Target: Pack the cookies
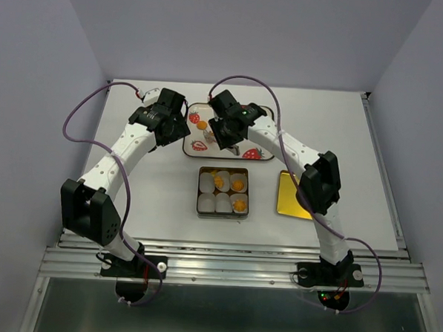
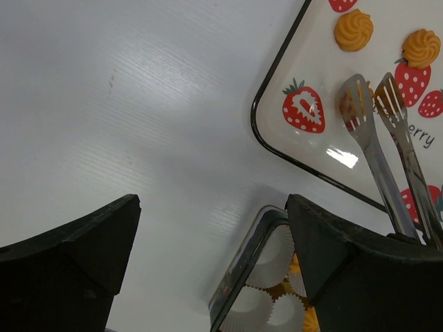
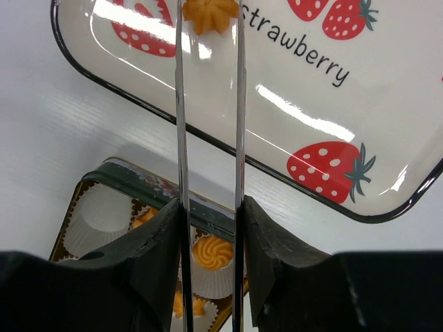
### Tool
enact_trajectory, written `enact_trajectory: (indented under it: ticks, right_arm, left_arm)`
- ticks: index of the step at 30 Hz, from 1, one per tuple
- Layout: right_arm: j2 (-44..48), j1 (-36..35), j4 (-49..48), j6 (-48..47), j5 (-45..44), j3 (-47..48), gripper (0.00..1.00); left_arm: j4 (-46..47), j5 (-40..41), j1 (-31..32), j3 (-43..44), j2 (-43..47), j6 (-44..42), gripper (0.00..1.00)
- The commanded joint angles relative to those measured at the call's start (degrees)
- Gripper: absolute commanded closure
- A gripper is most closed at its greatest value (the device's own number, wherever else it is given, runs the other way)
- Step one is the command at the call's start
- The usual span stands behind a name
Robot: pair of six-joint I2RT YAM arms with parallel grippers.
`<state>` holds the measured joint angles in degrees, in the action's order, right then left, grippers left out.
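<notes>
Nearest, the tin (image 1: 222, 216) sits open on the surface (image 2: 138, 104), its lid (image 1: 294, 194) laid aside to the right so the cups (image 1: 206, 203) are reachable; three cups hold cookies (image 1: 239, 204), three are bare; beyond it the right hand (image 3: 211, 207) is clenched on tongs (image 3: 181, 104), whose tips straddle a cookie (image 3: 210, 14) on the tray (image 3: 408, 117), probably to lift it without crushing; two more lie farther along the tray; the left hand (image 2: 212, 228) hangs released over bare surface beside the tray, out of the way.
</notes>
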<state>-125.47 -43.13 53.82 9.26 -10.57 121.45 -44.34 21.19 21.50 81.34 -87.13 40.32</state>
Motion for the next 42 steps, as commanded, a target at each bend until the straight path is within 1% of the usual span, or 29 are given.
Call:
enact_trajectory:
  ticks: [1, 5, 8, 9, 13, 16, 24, 30, 31, 36, 40, 42]
  right_arm:
    - [8.4, 0.2, -3.8, 0.4, 0.5, -0.1, 0.60]
    - [14.7, 0.2, -4.5, -0.6, 1.9, -6.7, 0.61]
    - [19.2, 0.2, -3.1, -1.1, 3.0, -11.6, 0.61]
    - [21.8, 0.2, -2.5, -1.0, 4.7, -13.7, 0.61]
    - [26.8, 0.2, 0.7, -1.9, 7.6, -16.6, 0.61]
    - [32.6, 0.2, 2.2, -3.4, 10.9, -21.3, 0.61]
    - [40.4, 0.2, 6.0, -5.8, 19.9, -28.9, 0.61]
    - [43.3, -1.6, 9.3, -6.4, 23.7, -32.6, 0.61]
    - [43.5, -3.1, 9.8, -6.5, 24.0, -32.6, 0.61]
    - [44.0, -4.9, 12.0, -6.3, 23.9, -33.5, 0.60]
    - [43.6, -5.6, 11.8, -6.5, 23.3, -34.4, 0.60]
    - [43.6, -7.0, 11.7, -6.4, 23.6, -35.6, 0.60]
  left_arm:
    - [0.7, 0.8, -0.2, 1.5, 1.0, -0.7, 0.01]
    - [0.7, 1.0, -0.3, 2.2, 0.4, -0.8, 0.01]
    - [0.5, 0.9, -0.2, 2.7, 0.1, -0.8, 0.01]
    - [0.5, 0.8, -0.2, 2.8, -0.1, -0.8, 0.01]
    - [0.4, 1.0, -0.2, 3.4, -0.4, -0.9, 0.01]
    - [0.8, 1.2, -0.2, 3.6, -0.9, -0.9, 0.01]
    - [3.9, 3.3, -0.1, 1.8, -1.9, -1.0, 0.01]
    - [7.4, 3.5, -0.1, -0.6, -2.4, -0.6, 0.01]
    - [7.8, 3.5, -0.1, -0.8, -2.5, -0.6, 0.01]
    - [8.9, 3.1, 0.2, -1.2, -3.7, -0.4, 0.01]
    - [9.4, 3.1, 0.5, -1.4, -3.9, -0.4, 0.01]
    - [9.3, 3.1, 0.5, -1.7, -4.0, -0.3, 0.01]
